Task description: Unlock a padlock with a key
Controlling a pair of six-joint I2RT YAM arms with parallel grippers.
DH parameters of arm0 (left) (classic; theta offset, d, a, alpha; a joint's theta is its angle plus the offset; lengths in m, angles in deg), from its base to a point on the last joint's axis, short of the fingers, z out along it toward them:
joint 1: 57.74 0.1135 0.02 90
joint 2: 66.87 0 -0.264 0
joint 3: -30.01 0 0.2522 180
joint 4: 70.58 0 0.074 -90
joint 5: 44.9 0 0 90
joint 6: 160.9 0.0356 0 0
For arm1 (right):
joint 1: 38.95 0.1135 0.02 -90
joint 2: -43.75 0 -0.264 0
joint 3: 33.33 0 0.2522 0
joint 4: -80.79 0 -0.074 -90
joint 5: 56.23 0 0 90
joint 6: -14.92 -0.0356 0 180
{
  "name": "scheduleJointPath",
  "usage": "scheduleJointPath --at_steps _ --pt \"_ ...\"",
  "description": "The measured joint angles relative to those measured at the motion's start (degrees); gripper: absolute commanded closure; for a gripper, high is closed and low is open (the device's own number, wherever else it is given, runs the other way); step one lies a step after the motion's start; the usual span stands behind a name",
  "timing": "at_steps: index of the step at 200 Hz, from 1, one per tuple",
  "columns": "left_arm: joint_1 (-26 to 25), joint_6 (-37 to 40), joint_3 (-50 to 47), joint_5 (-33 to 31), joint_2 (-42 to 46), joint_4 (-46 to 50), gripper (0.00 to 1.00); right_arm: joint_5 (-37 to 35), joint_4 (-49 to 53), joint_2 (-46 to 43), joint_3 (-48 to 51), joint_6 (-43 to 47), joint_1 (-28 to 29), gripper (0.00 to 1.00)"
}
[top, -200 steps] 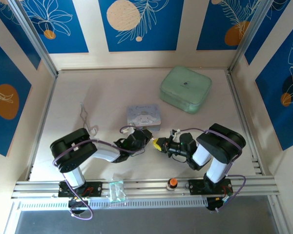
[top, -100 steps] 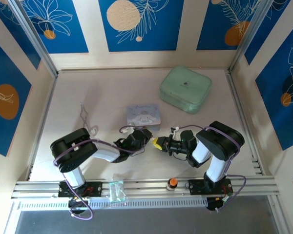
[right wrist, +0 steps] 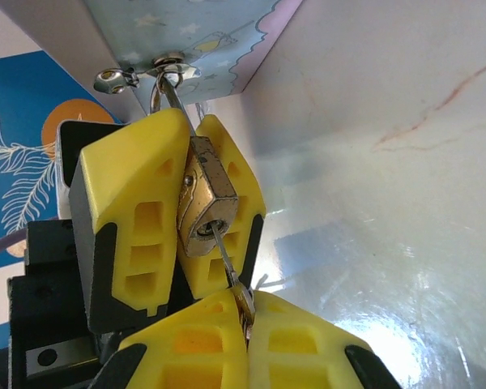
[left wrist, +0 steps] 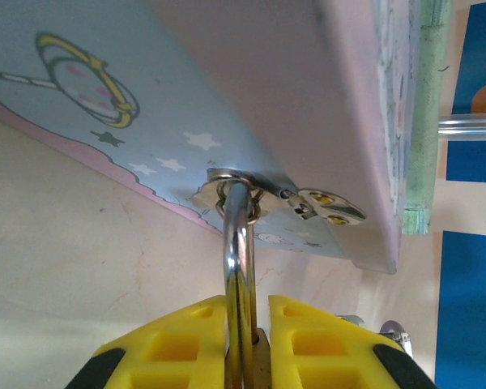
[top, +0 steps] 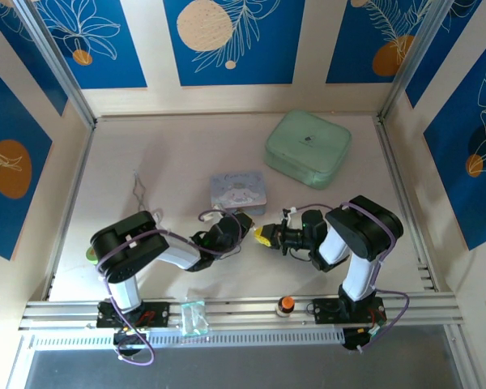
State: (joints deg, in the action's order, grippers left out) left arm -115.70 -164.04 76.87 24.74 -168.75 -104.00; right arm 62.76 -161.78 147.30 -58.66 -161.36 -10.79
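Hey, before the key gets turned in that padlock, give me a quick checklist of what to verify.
1. Left hand clamped on the padlock: ok.
2. Right hand shut on the key: ok.
3. Key tip in the keyhole: ok.
4. Key fully seated: cannot tell.
5. Shackle threaded through the hasp of the box: ok.
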Motion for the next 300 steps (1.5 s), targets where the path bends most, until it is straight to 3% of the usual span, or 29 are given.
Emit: scheduleJointPath --at_steps 54,116,136,151,190,212,256,265,286,300 --pt "-0.13 0.00 -0.22 0.98 -0.85 -2.27 1.00 5.49 -0.50 3.10 -3.28 -4.70 -2.10 1.00" --pt "-0.11 0.00 -0.20 1.46 -1.01 -2.86 1.00 6.82 -0.74 3.50 -3.82 -5.40 -2.67 0.99" --pt "-0.11 0.02 -0.13 1.92 -1.01 -2.56 1.00 6.38 -0.59 3.37 -3.82 -5.18 -2.60 0.69" --pt "-0.20 0.00 0.13 1.97 -0.92 -2.93 1.00 5.44 0.37 2.34 -3.48 -4.48 -2.29 0.57" --pt "-0.37 -0.02 0.39 2.67 -0.79 -3.63 1.00 1.97 4.44 -2.78 -1.03 -2.12 -2.36 0.64" --pt "-0.98 0.00 0.37 3.91 -0.79 -2.86 1.00 -0.04 8.87 -7.98 -0.50 0.72 -2.10 0.79" --pt "-1.86 -0.70 0.39 5.64 -0.70 -4.13 1.00 -5.44 27.36 -22.73 0.79 6.47 -0.98 0.83" --pt "-1.99 -0.92 0.48 6.19 -0.61 -4.50 1.00 -6.58 31.91 -26.47 0.76 7.69 -0.76 0.80" --pt "-2.29 -0.87 0.61 7.06 -0.57 -4.63 1.00 -9.07 41.33 -34.60 0.61 10.71 -0.57 0.53" --pt "-2.29 -0.85 0.59 7.34 -0.57 -3.85 1.00 -10.12 45.44 -38.23 0.09 12.24 -0.59 0.47"
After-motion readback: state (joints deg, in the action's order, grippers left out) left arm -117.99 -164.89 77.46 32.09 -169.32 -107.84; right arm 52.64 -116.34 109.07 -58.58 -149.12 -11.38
